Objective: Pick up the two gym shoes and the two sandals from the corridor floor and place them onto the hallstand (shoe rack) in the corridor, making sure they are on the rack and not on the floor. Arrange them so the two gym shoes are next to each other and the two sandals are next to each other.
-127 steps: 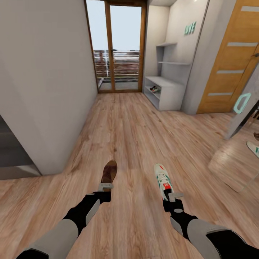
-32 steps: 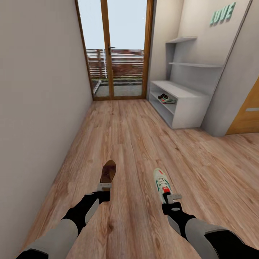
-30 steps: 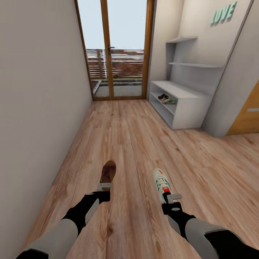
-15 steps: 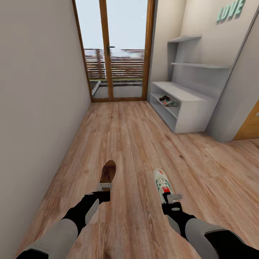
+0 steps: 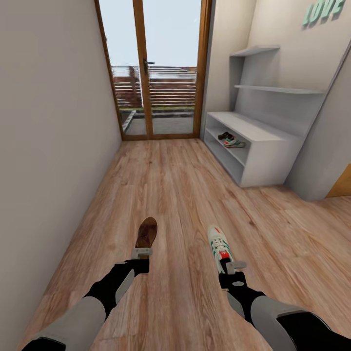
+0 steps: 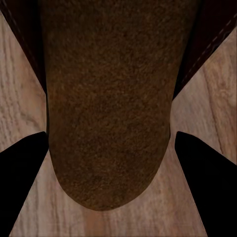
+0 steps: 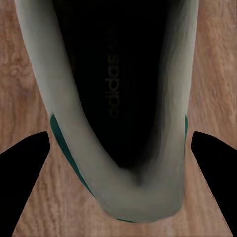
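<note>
In the head view my left gripper (image 5: 143,253) is shut on the heel end of a dark brown sandal (image 5: 147,232), which points forward over the corridor floor (image 5: 175,185). My right gripper (image 5: 232,266) is shut on the heel of a white gym shoe (image 5: 219,242) with green stripes. The left wrist view shows the sandal's brown footbed (image 6: 111,103) between the dark fingers (image 6: 22,185). In the right wrist view the gym shoe's opening (image 7: 116,94) sits between the fingers (image 7: 212,173). The hallstand (image 5: 251,129) stands ahead on the right. On its shelf lie a second gym shoe (image 5: 234,143) and a dark sandal (image 5: 224,136).
A grey wall (image 5: 48,122) runs close along the left. A wood-framed glass door (image 5: 161,73) closes the corridor's far end. An orange door (image 5: 342,186) shows at the right edge. Plank floor stretches between me and the hallstand.
The view has advanced down the corridor, so the hallstand and glass door look nearer and larger. Both grippers keep their shoes in the same pose.
</note>
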Available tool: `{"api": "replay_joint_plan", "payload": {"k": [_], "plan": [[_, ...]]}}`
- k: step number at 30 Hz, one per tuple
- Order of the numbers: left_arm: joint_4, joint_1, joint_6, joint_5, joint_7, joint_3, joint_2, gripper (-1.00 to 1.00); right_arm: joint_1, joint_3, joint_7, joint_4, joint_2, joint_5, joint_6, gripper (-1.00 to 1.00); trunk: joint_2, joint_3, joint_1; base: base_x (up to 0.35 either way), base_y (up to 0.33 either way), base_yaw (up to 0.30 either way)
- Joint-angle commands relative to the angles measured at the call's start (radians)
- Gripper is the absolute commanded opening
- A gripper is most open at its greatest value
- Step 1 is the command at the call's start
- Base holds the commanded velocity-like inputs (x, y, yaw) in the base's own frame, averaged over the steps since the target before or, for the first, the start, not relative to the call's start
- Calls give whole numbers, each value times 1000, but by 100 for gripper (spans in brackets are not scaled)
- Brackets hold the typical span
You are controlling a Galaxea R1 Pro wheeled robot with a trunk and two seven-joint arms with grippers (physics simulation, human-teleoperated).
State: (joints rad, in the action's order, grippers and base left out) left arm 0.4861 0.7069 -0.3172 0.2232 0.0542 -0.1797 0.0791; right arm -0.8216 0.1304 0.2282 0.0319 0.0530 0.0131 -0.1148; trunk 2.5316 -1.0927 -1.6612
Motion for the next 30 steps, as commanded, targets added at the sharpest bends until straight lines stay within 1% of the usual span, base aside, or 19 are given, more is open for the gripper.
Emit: {"api": "replay_joint_plan", "payload": {"k": [1,13,30], "plan": [[2,0,-4,10,6,-6,-1,-100,-1,7,5,3,1,2,-5,-100,0,-1,0,350,37,0],[2,0,-5,10,6,-6,-1,-100,-2,6,5,3,1,1,-10,-100,0,-1,0,350,82,0],[2,0,-5,10,6,-6,-1,-100,-1,9,5,3,4,1,-11,-100,0,-1,0,350,133,0]]}}
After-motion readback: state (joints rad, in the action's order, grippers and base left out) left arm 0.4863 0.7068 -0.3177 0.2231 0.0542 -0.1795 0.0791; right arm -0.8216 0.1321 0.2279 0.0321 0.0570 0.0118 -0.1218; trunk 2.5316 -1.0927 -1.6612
